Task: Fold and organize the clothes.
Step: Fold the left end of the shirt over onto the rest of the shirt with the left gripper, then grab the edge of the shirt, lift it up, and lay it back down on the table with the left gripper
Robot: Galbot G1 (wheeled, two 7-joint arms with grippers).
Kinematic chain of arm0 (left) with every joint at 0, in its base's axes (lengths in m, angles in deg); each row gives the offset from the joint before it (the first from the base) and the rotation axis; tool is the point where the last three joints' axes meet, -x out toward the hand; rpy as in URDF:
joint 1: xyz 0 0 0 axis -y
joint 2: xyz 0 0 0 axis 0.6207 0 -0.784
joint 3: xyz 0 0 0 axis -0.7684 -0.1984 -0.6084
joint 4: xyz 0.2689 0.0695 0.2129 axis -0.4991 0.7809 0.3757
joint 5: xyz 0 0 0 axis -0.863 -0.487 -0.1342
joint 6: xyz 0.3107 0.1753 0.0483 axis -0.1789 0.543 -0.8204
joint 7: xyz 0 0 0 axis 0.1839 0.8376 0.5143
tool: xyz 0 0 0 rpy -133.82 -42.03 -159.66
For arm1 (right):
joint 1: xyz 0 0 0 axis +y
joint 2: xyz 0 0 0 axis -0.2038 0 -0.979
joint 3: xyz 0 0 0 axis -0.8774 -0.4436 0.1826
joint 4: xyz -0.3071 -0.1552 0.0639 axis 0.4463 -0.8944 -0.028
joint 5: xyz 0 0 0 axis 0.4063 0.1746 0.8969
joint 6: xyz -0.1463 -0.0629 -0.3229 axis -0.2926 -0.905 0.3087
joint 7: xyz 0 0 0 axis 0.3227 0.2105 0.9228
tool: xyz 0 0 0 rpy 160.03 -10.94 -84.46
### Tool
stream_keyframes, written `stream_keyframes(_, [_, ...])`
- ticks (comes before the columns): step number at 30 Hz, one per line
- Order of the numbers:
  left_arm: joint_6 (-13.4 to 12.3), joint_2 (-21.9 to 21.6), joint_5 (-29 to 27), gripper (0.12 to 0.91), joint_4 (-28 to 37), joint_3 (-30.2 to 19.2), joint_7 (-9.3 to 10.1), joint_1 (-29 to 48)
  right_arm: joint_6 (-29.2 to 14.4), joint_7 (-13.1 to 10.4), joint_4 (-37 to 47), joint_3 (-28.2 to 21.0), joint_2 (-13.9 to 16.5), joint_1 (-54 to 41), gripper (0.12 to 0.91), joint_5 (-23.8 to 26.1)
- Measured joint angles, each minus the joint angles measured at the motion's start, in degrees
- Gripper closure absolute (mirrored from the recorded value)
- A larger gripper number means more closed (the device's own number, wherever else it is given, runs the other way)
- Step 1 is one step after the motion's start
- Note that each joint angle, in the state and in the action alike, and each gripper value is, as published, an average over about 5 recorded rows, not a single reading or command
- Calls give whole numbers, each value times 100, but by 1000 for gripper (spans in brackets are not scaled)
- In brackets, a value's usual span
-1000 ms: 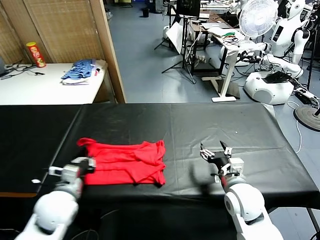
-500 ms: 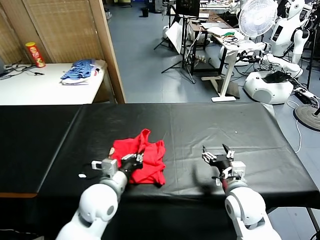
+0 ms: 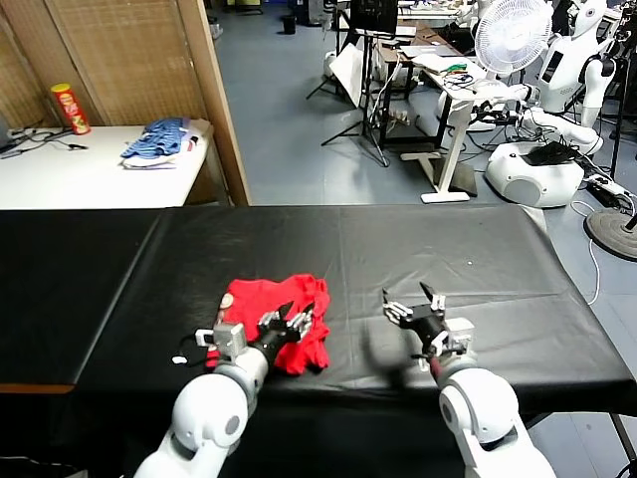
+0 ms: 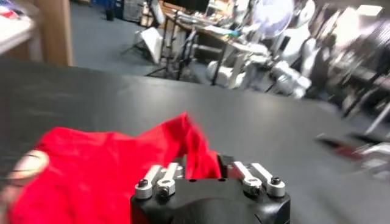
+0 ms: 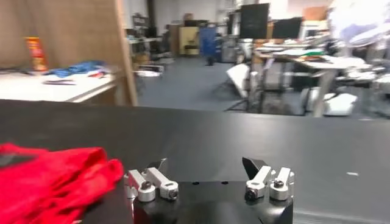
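The clothes are one red T-shirt (image 3: 261,301), lying bunched and folded over itself on the black table (image 3: 468,249), left of centre near the front edge. My left gripper (image 3: 289,324) is at the shirt's near right part with its jaws spread apart. In the left wrist view a ridge of the red T-shirt (image 4: 91,173) runs up between the open jaws of the left gripper (image 4: 195,164). My right gripper (image 3: 413,304) hovers open over bare table to the right of the shirt, empty. The right wrist view shows the right gripper (image 5: 207,164) with the T-shirt (image 5: 52,176) off to one side.
A white side table (image 3: 90,179) at the back left carries a blue-and-white fabric pile (image 3: 159,141) and a red can (image 3: 72,108). A wooden screen (image 3: 214,100) stands behind it. A fan (image 3: 513,35) and other robots (image 3: 537,149) stand beyond the table at the back right.
My left gripper pulled the shirt's left side over to the right, folding it into a smaller bunch, and its jaws have opened. The right gripper shifted slightly left.
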Motion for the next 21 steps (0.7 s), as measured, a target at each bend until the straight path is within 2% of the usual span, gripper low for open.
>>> stream_keyframes(2, [-102,-9,-20,285,-69,91,-44,-20,0,32,75,-234,16,-146,227,-9])
stream_keyframes(4, [-245,-86,-160,246,-93,230,-120,-78,-1,37,183,-504,5,-326,227,17])
stream_keyframes(7, [-408,-288,-393,234,-50,500,-227,-227,-4,25,391,-943,-60,-616,227,106])
stream_keyframes(11, [-477,-482,-512,232,55,901,-273,-477,16,15,703,-1470,-168,-955,227,357])
stream_keyframes(15, [-562,-504,-580,232,168,1226,-296,-658,-10,-3,1020,-1810,-221,-1095,227,1007])
stream_keyframes(19, [-621,-468,-523,232,283,1407,-306,-696,-86,-100,1346,-1922,-276,-1076,227,1976])
stream_keyframes(21, [-660,-441,-453,232,342,1466,-309,-681,-152,-180,1473,-1939,-315,-1041,227,2260])
